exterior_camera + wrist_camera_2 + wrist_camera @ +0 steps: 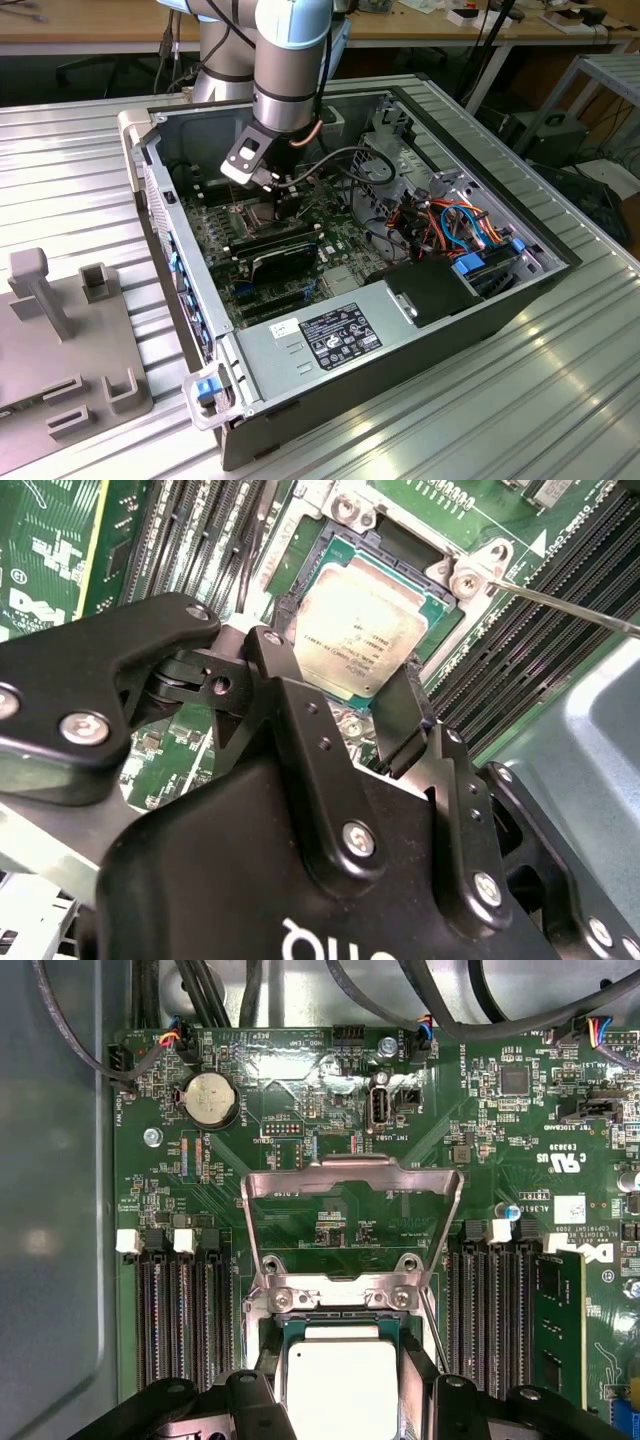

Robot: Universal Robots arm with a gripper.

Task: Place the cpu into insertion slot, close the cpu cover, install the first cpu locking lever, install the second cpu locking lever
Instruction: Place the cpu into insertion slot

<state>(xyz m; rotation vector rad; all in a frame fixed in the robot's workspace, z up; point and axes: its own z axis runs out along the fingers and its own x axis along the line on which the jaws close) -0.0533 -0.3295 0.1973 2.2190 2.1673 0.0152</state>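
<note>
The gripper (340, 675) hangs low over the motherboard (330, 1090) inside the open computer case (420, 345). Its black fingers (272, 1360) are clenched on the cpu (365, 620), pressing two opposite edges with no gap showing in either wrist view. The cpu lies flat, silver top up, within the black rim of the insertion slot (395, 552).

Just beyond the slot, the cpu cover (345, 1167) stands raised on its hinge, and the green board shows through its square cut-out. A thin metal lever (560, 607) sticks out past one corner of the socket frame. Long black memory slots (180, 1310) run on both sides of the socket. Further along the board sit a round coin battery (211, 1097) and a row of cable connectors.

In the exterior view the arm (290, 60) reaches down into the case, which rests on a ribbed metal table (560, 400). A grey fixture (60, 340) sits at the exterior view's left.
</note>
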